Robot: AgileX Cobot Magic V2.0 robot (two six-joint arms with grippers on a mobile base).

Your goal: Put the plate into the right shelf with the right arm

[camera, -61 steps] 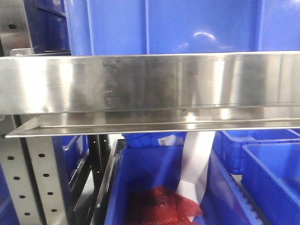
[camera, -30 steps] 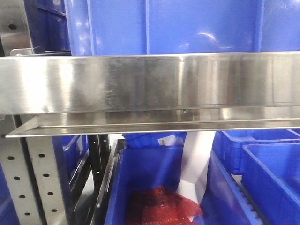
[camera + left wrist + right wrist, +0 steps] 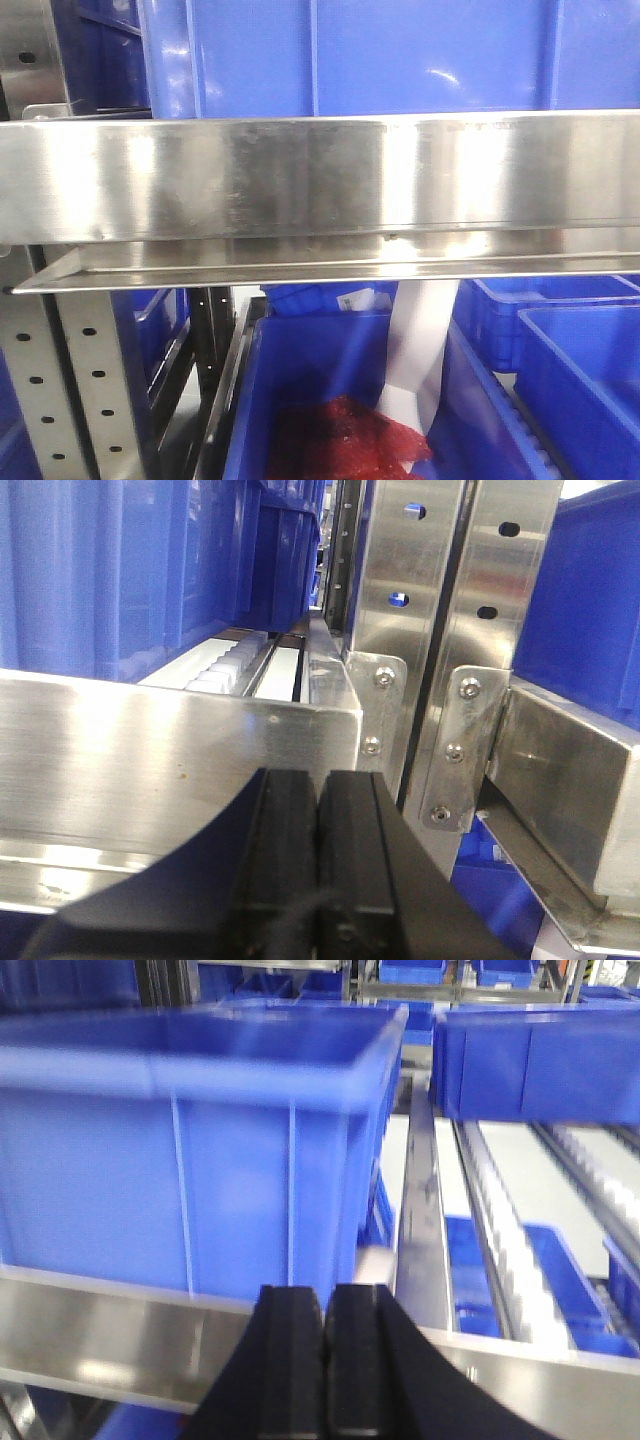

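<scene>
R pincer closed, empty, facing right shelf | L pincer closed, empty | plate not in view | progress: cannot tell whether placed.

You see shelf beam: brushed steel, shiny, faintly scuffed. Bins: glossy blue plastic. Lower centre, red mesh, coarse. Gripper fingers: matt black, smooth.
</scene>
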